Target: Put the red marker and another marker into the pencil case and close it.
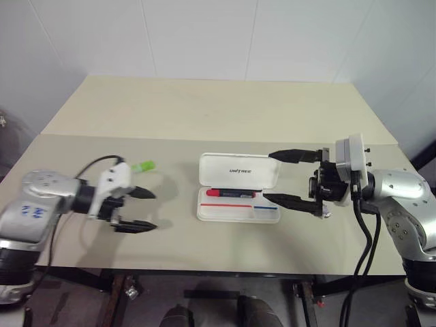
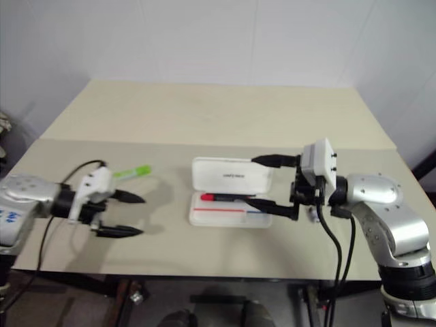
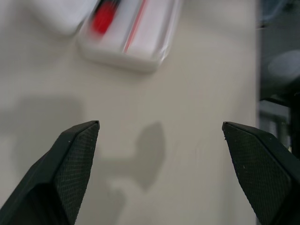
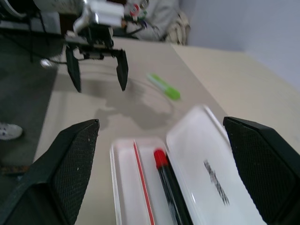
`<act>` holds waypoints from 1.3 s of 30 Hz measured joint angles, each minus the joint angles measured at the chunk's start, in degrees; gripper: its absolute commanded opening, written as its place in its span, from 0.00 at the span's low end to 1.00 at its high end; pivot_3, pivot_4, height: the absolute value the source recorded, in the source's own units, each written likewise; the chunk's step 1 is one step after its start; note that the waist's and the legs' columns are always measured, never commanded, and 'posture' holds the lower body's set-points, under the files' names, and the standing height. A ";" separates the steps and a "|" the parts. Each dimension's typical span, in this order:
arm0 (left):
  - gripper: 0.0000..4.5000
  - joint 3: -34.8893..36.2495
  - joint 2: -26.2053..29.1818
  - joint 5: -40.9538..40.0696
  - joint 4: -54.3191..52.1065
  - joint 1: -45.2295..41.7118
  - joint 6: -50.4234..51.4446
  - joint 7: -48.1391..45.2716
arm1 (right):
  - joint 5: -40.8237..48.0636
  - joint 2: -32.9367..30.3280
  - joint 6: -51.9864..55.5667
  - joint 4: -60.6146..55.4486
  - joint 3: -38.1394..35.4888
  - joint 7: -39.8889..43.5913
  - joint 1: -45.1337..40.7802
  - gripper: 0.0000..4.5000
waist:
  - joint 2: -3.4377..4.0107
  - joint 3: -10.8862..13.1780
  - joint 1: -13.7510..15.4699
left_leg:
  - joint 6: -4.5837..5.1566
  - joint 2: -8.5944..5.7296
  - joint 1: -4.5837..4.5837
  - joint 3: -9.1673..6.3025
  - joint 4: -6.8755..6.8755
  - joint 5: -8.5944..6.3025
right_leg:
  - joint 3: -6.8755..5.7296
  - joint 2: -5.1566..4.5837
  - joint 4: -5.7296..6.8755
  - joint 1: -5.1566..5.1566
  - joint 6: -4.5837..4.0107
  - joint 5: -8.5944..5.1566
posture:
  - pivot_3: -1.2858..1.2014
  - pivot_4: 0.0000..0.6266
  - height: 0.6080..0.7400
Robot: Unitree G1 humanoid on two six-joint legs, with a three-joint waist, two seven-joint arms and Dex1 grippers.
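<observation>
With flat white hinged plastic pencil case (image 1: 238, 194) lying open mid-table, lid back, slim red marker w/ black end (image 1: 230, 193) already in tray beside printed red stripe. Short stubby lime-green translucent marker (image 1: 144, 166) out on beige tabletop (image 1: 204, 109), well apart from case, just behind left gripper (image 1: 138, 209). Left gripper: fingers spread wide, nothing held, hovering near green marker, pointing toward case. Right gripper (image 1: 285, 178): fingers wide apart too, empty, level at case's right end, one finger up by lid edge, other low by tray.

Judged step: fetch green marker; lid closing not yet due.

Risks:
- Round marker likely to roll or skid if nudged by fingertip before pinch.
- Right fingers so close to lid/tray – stray move could shove light case or flip lid shut early.
- Marker dropped crosswise → lid won't shut flat.
</observation>
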 measured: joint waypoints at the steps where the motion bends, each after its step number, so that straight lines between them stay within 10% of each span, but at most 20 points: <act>1: 0.99 0.64 0.68 0.37 2.49 0.01 -1.65 0.37 | 0.55 0.42 0.57 -0.16 0.69 -0.10 -1.02 1.00 | 0.00 0.00 0.01 | 0.00 -0.01 -0.02 0.00 -0.01 0.00 | -0.02 -0.03 -0.02 0.00 0.00 0.00 | 0.52 0.24 1.00; 21: 0.99 -11.93 -1.97 18.48 59.68 -34.21 -35.43 -3.74 | -0.13 1.26 4.60 -1.20 3.36 -3.18 -2.80 1.00 | -0.05 -0.02 0.16 | 0.01 -0.03 -0.22 -0.02 -0.11 -0.01 | -0.37 -0.03 0.04 -0.05 -0.01 -0.01 | 0.52 0.24 1.00; 39: 0.99 -17.97 -8.89 32.07 74.45 -47.70 -34.65 9.58 | 0.75 1.23 5.98 -2.38 3.06 -5.75 -1.35 1.00 | -0.08 -0.01 0.03 | 0.02 -0.01 -0.25 -0.03 -0.11 -0.02 | -0.36 -0.02 0.03 -0.07 0.06 0.03 | 0.52 0.24 1.00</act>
